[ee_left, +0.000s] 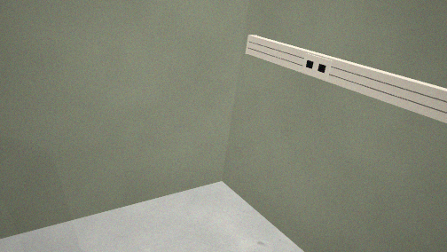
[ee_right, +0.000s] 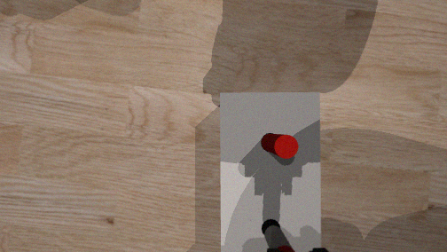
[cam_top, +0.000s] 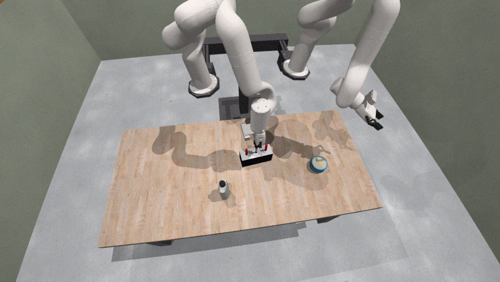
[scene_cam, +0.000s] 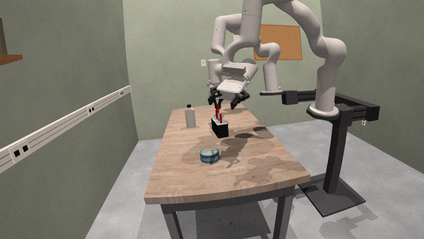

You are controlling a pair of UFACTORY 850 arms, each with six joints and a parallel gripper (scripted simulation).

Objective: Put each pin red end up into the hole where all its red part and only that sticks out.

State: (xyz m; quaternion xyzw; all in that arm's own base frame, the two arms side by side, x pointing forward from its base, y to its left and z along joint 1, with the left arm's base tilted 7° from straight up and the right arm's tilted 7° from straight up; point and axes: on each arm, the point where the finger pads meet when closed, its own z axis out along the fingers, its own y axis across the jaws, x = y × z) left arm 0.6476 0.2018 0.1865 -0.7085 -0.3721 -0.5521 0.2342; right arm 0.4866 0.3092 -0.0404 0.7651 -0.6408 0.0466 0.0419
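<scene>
Top view: block (cam_top: 256, 160) (scene_cam: 219, 128) (ee_right: 266, 106) on the table, two pins standing in it; right gripper (cam_top: 258, 145) (scene_cam: 218, 107) (ee_right: 297, 250) grips a third between them. Bottle (cam_top: 223, 190) (scene_cam: 190, 118) and blue-rimmed tin (cam_top: 319, 164) (scene_cam: 209, 155) stand apart. Left gripper (cam_top: 380, 121) (scene_cam: 221, 104) is open.

table (cam_top: 167, 210) (scene_cam: 178, 178): pale wood, visible grain, matt | block (cam_top: 256, 160) (scene_cam: 220, 129) (ee_right: 301, 106): smooth, matt | bottle (cam_top: 223, 190) (scene_cam: 190, 118): smooth, plastic-like | arm housings: smooth, satin | floor (cam_top: 70, 175) (scene_cam: 118, 184) (ee_left: 155, 222): mottled, concrete-like | corkboard (scene_cam: 282, 43): matt
</scene>
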